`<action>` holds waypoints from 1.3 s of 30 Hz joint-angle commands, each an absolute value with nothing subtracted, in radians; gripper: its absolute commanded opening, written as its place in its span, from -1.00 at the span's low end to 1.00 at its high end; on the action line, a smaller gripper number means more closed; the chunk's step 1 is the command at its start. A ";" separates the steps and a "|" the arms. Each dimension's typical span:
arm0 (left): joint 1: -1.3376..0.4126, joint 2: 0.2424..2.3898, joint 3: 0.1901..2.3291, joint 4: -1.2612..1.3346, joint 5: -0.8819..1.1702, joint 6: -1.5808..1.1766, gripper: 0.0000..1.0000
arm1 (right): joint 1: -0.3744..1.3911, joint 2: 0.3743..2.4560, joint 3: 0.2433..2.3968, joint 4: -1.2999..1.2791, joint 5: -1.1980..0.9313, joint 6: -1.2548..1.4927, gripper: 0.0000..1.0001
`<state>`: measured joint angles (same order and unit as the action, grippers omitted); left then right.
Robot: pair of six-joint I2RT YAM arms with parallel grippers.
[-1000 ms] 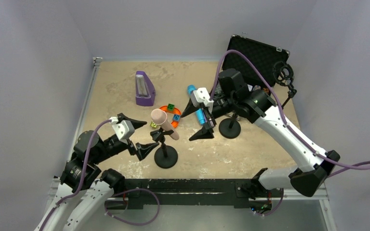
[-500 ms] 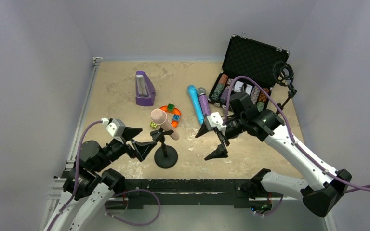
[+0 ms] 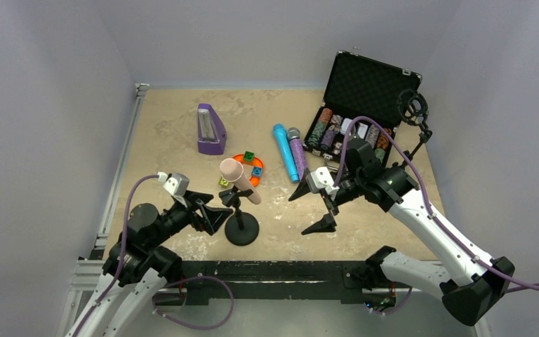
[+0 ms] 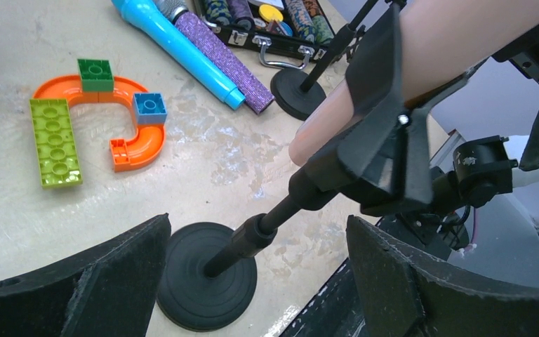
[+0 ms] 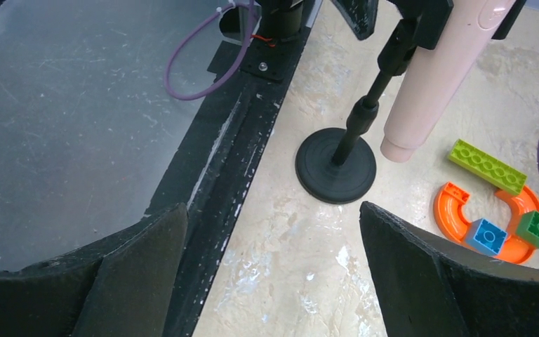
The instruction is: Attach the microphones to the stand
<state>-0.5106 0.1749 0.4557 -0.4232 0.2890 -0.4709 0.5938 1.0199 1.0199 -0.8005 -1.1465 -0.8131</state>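
So the right arm has backed off in the last second. The right gripper (image 3: 298, 215) was up over the middle of the frame a second ago, right where the blue mic (image 3: 284, 152) lies. Now it's pulled down toward the lower middle, fingers spread wide with nothing in them. The left gripper (image 3: 217, 208) came down a little by the stand. It's also wide open and empty, with its wrist cam looking past both fingers at the stand (image 3: 242, 229).

My read is that one mic is done and two are left. The pink mic (image 3: 238, 179) sits tilted in the stand's clip at centre frame, head up and to the left. The blue one and the purple mic (image 3: 298, 153) lie flat on the table (image 3: 175, 119), side by side and touching, just above and right of it. The right arm looks like it's resetting rather than grabbing anything.

Texture-wise, the pink mic is a smooth matte cylinder with a flat end. The blue looks like glossy plastic, and the purple one is rough glitter with a silver mesh ball. The stand is all black, with a flat ribbed disc base, a thin jointed pole and a chunky clip.

A second stand (image 4: 296, 91) shows in the left wrist view just past the mics' tail ends, beside the foam-lined case (image 3: 365, 77). The tabletop is a mottled beige stone look.
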 commanded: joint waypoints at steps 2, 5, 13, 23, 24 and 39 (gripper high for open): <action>-0.509 0.168 0.415 -0.347 0.310 -0.511 0.97 | 0.578 0.992 0.999 -0.744 -1.190 -0.827 0.92; -0.509 0.183 0.381 -0.311 0.306 -0.514 0.97 | 0.576 0.996 0.997 -0.748 -1.190 -0.834 0.93; -0.512 0.230 0.285 -0.120 0.299 -0.494 0.89 | 0.574 1.020 1.008 -0.774 -1.200 -0.860 0.93; -0.527 0.367 0.225 0.199 0.413 -0.459 0.64 | 0.575 1.020 1.006 -0.779 -1.200 -0.868 0.93; -0.529 0.375 0.221 0.218 0.426 -0.455 0.61 | 0.575 1.020 1.006 -0.779 -1.200 -0.868 0.93; -0.539 0.444 0.252 0.286 0.508 -0.425 -0.99 | 0.573 1.037 1.020 -0.805 -1.203 -0.882 0.94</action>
<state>-0.5365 0.4561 0.2142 0.2268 0.4805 -0.4232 0.5800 1.0389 1.0035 -0.7998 -1.1713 -0.8593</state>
